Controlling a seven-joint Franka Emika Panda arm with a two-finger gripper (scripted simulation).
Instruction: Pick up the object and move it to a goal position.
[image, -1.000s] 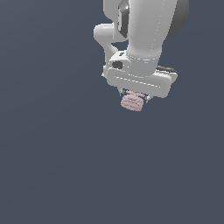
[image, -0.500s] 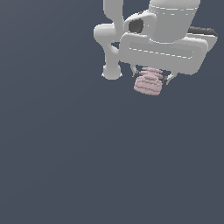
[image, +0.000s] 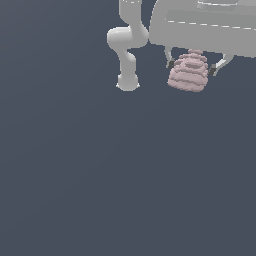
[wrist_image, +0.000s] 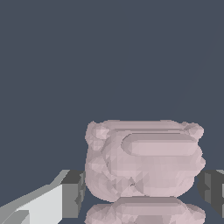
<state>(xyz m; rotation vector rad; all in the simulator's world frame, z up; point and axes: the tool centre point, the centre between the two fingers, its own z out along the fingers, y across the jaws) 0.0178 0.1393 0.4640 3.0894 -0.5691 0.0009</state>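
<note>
While the arm (image: 127, 55) is seen at the top of the exterior view, the change vs the earlier frames is plain: the wrist housing has grown much larger in frame and has shifted toward the exterior view's right and top edge, so that it is now cut off by the frame. The object (image: 189, 72) has been carried along with it; 1.0 s ago it was seen small, near mid-frame under the hand, and 0.5 s ago larger and further toward the exterior view's right. The arm's base (image: 127, 82) and lower links are seen to the exterior view's left of the hand, well apart from the object.

The gripper (image: 192, 66) is seen w/ its jaws clenched on the object. One finger (image: 171, 62) is pressed to one flank of the pink blob and the other (image: 215, 69) to the opposite flank; the gap is only as wide as the blob's body. In the wrist view the object (wrist_image: 144, 159) fills the space betw. the dark pads (wrist_image: 72, 192), touching both.

The object is held off the grey floor (image: 100, 175), ridged sides showing, narrow end up toward the hand. Nothing else is touched by it.
</note>
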